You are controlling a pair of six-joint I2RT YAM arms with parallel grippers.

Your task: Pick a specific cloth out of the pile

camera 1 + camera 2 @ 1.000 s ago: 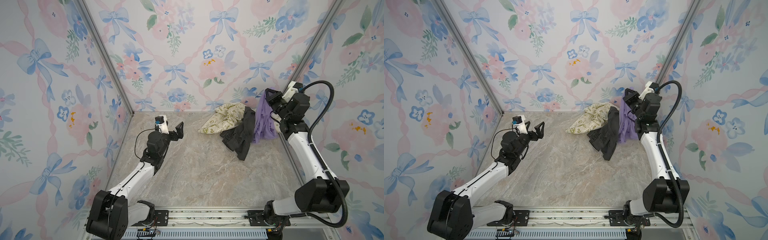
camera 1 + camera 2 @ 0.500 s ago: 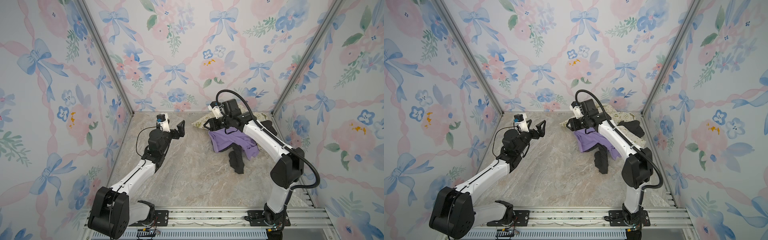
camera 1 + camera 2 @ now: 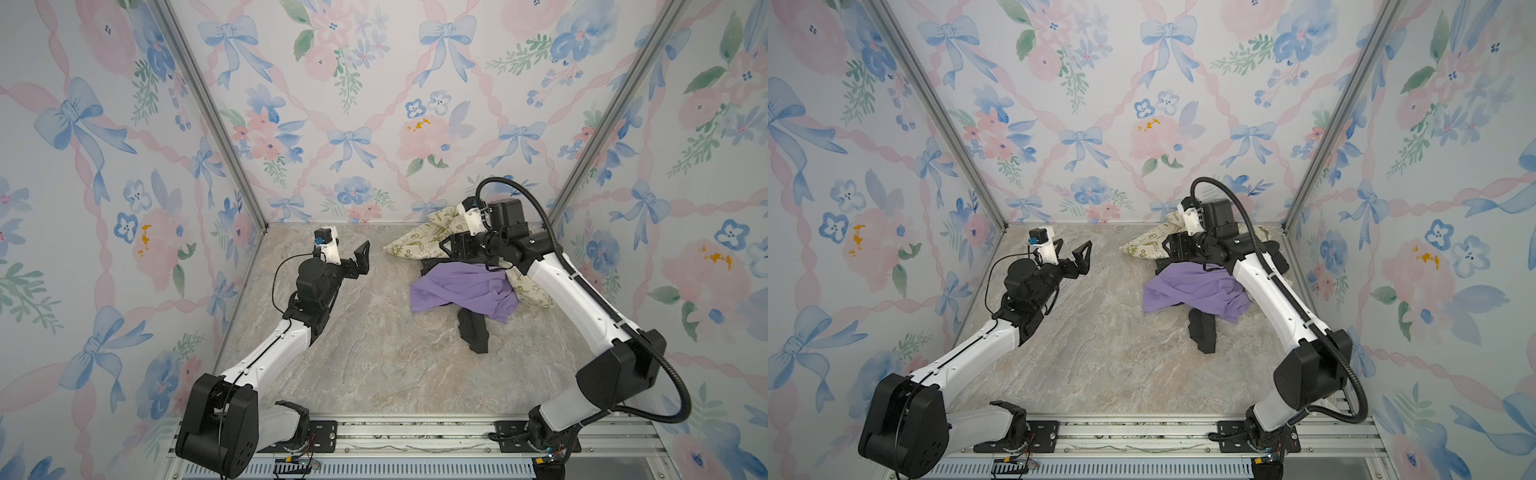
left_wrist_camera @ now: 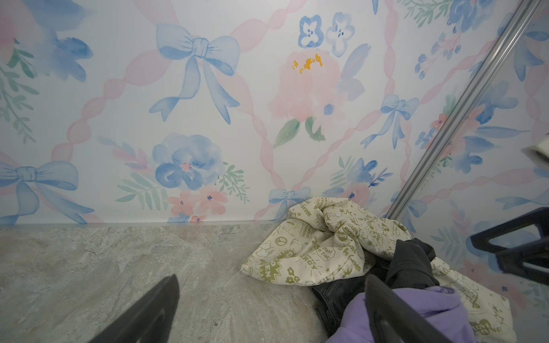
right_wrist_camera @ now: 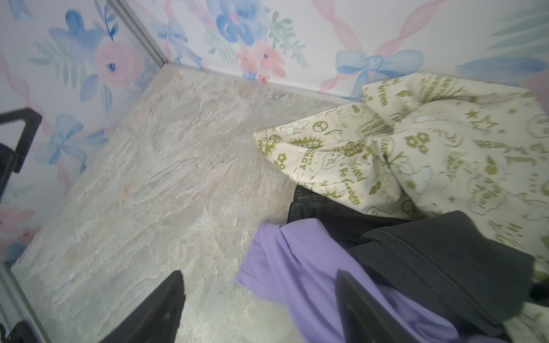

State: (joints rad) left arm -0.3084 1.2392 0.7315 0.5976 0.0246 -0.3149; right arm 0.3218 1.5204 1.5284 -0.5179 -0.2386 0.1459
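Observation:
The purple cloth (image 3: 461, 291) (image 3: 1192, 291) lies crumpled on the marble floor at the front of the pile, partly over a black garment (image 3: 473, 332). My right gripper (image 3: 446, 249) (image 5: 258, 308) hovers open just behind it, holding nothing. In the right wrist view the cloth (image 5: 297, 267) spreads under one finger (image 5: 365, 311). My left gripper (image 3: 361, 257) (image 4: 267, 311) stands open and empty to the left of the pile, apart from it. The left wrist view shows the cloth (image 4: 430, 303) behind one finger (image 4: 392, 314).
The cream cloth with green print (image 3: 419, 241) (image 5: 416, 142) lies at the back against the wall, with a dark garment (image 5: 430, 261) (image 4: 410, 261) under the purple one. Flowered walls close three sides. The rail (image 3: 415, 432) runs along the front.
My right gripper swung the purple cloth down from high in the right back corner onto the front of the pile, opened and let it go. The left arm barely moved.

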